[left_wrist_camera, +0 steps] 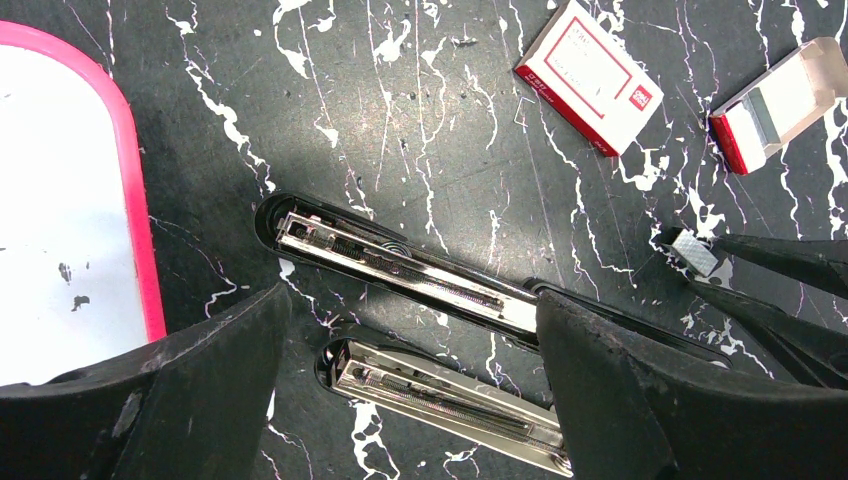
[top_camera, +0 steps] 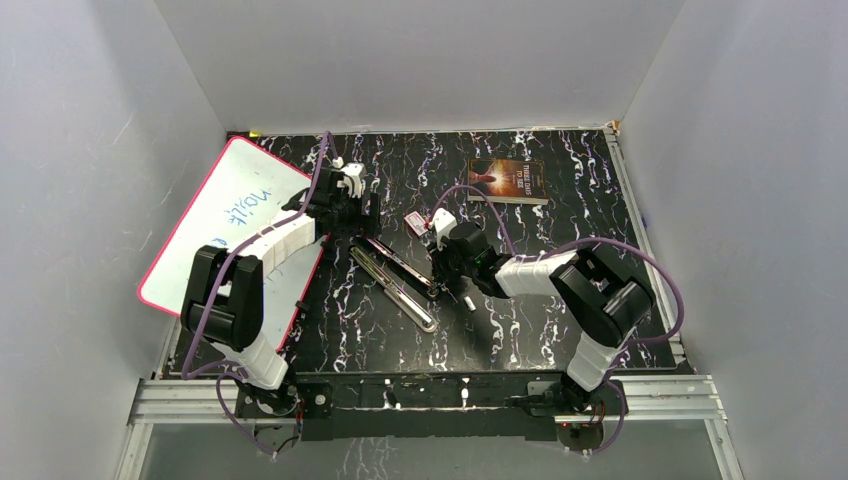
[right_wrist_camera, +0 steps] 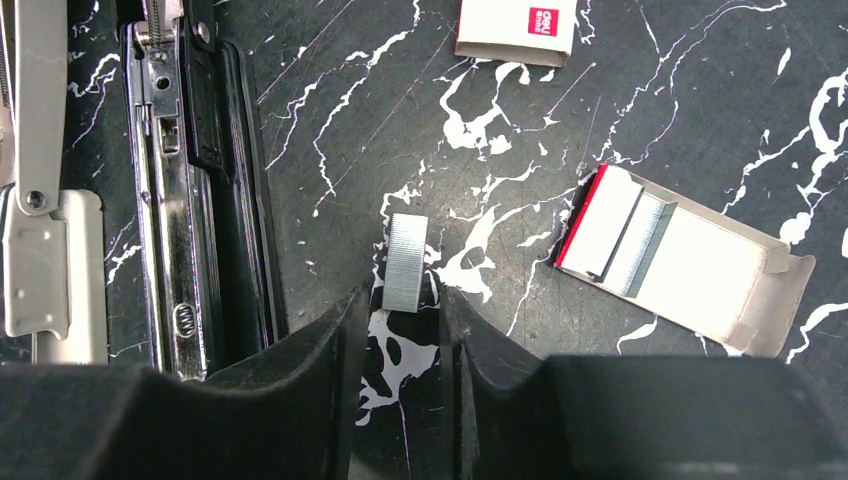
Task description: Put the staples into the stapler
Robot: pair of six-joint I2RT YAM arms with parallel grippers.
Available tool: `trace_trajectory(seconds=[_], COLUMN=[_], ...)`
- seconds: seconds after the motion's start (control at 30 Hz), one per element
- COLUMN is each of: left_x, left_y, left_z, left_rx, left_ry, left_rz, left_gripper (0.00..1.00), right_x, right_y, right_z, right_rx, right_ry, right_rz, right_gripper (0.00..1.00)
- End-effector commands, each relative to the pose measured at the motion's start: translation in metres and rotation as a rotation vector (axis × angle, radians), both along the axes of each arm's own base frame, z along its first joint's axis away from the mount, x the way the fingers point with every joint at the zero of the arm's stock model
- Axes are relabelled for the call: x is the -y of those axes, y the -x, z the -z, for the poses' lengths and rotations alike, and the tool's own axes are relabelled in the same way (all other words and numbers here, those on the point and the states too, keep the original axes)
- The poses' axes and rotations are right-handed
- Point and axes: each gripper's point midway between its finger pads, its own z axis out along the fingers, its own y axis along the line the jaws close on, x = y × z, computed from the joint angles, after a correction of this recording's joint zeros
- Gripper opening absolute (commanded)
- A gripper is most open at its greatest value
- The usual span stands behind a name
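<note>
1. The table (top_camera: 520,330) carries everything mid-frame in the top view, where both arms can reach it.
2. The stapler (left_wrist_camera: 400,262) lies swung open in two long halves across the middle of the left wrist view. Its metal channels face up, which we judge is so a strip can go in from above.
3. The left gripper (left_wrist_camera: 412,298) is spread wide, with one finger on each side of the stapler, and holds nothing. We read it as placed to steady the body during loading.
4. The right gripper (right_wrist_camera: 400,300) sits low and centre in its own view, just right of the stapler. Its fingers are narrowed to a slim gap and do not yet pinch the staples.
5. The tray (right_wrist_camera: 700,270) lies at the right of that view, slid out of its sleeve (right_wrist_camera: 515,30) at the top edge. This leaves spare strips exposed for picking.
6. The staples (right_wrist_camera: 405,262) are one short silvery strip, with the near end between the right fingertips. The strip points forward, roughly parallel to the stapler's channel, which suits sliding it in. It is not yet in the stapler, and we cannot tell whether it is clear of the table.
</note>
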Motion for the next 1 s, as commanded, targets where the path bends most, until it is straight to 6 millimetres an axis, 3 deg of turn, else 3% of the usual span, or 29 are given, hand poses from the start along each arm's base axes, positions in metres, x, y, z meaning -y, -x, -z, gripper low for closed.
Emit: trace_trajectory(seconds=[0.0,0.53,0.97], left_x=[0.001,0.002,0.002], left_y=[-0.008,-0.008,-0.008], left_z=[-0.019,-0.019,-0.020], left_rx=[0.044,0.043,0.046], left_ry=[0.010,0.012,0.012], left_rz=[0.005,0.007,0.005], left_gripper=[0.91,0.91,0.91], right_x=[0.002,0.019,0.021], right_y=[-0.003,0.015,0.014], right_z=[0.010,0.044,0.047], right_rx=[-0.010,0.030,0.047], right_ry=[-0.012,0.016,0.042], right_rz=[0.039,0.106,0.112], right_gripper=[0.42,0.39,0.13])
